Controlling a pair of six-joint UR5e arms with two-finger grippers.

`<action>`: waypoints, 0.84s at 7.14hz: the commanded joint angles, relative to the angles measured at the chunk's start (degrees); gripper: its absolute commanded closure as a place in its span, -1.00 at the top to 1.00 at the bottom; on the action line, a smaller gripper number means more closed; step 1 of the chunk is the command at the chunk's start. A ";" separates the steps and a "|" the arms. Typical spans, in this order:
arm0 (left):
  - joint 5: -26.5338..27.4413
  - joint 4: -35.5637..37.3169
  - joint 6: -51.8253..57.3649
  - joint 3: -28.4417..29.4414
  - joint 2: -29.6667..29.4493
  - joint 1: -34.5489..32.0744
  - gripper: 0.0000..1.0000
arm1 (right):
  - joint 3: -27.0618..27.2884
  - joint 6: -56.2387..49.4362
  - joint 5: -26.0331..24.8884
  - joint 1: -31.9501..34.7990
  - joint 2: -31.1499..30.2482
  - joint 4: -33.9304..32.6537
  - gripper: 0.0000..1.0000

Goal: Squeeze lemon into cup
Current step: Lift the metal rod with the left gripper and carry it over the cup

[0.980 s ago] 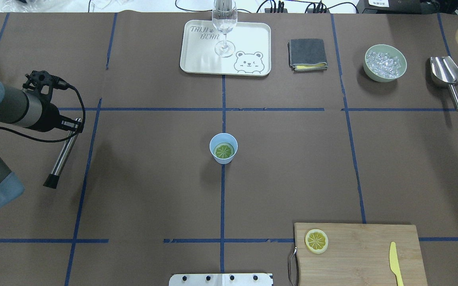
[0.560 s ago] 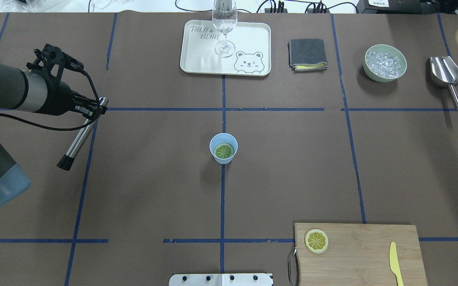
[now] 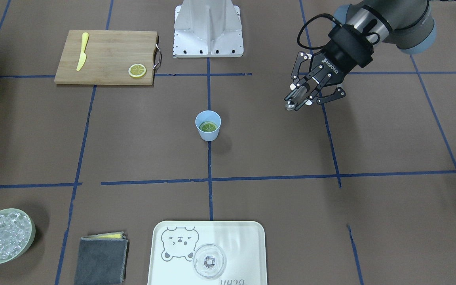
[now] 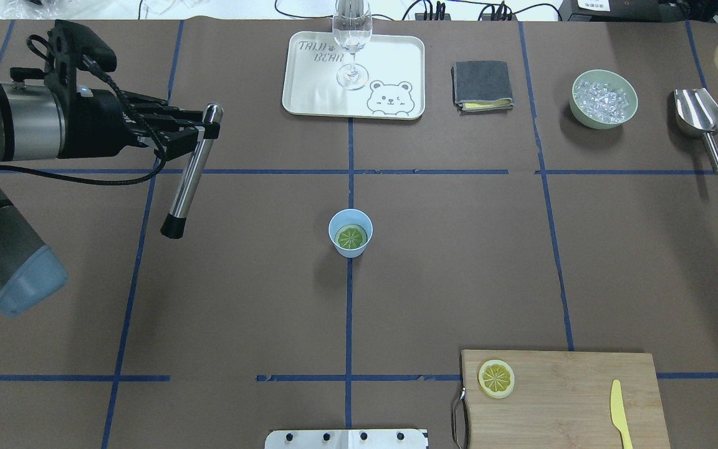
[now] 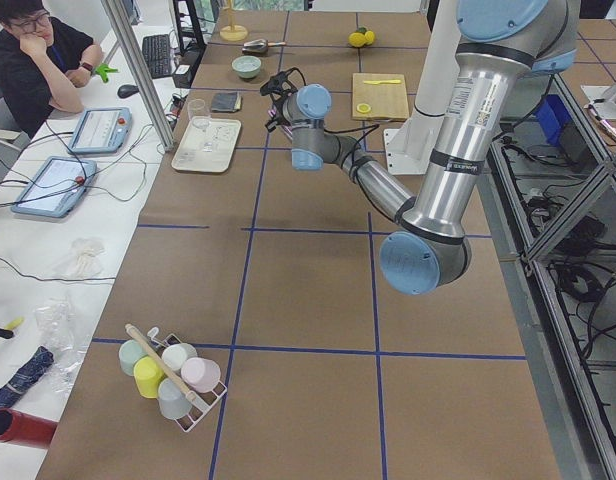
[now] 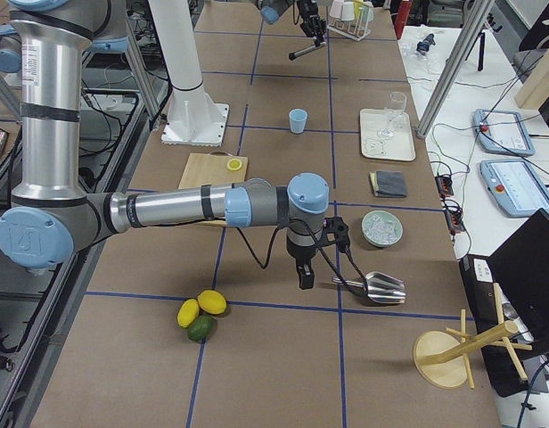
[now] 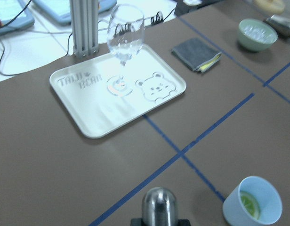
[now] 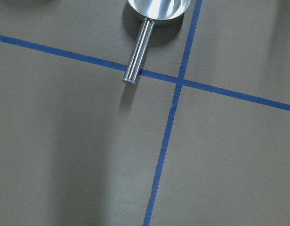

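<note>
- Left end effector (image 4: 202,130): fingers pinching the rounded top end of a steel muddler (image 4: 186,181). The rod is tilted, black tip down toward the near side, clear of the tabletop (image 4: 240,299).
- It sits well left of the cup (image 4: 351,251) and slightly farther back, no contact.
- Cup is upright at tabletop centre, on the blue tape line.
- Lemon (image 4: 351,236) lies inside the cup, cut face up.
- Right end effector (image 6: 306,283): side view only, so can't tell if spread or pressed together. It hangs well above the table at the right end, just beside the metal scoop (image 6: 381,287).
- Brighter yellow slice (image 4: 496,378) and yellow knife (image 4: 619,415) are on the chopping board (image 4: 571,399), near right.
- Wine glass (image 4: 351,43) stands on the bear tray (image 4: 309,93), far centre.
</note>
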 commanded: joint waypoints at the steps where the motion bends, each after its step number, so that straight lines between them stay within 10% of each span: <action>1: 8.21 -22.18 -0.50 8.38 -5.49 3.77 -1.00 | -0.01 0.04 0.00 -0.06 0.00 0.00 1.00; 3: 26.53 -32.14 6.42 17.95 -15.94 18.86 -1.00 | -0.10 0.04 0.00 0.03 0.00 0.00 1.00; 6: 31.01 -43.47 14.15 23.34 -18.45 19.45 -1.00 | -0.10 0.13 0.00 0.03 0.09 0.00 1.00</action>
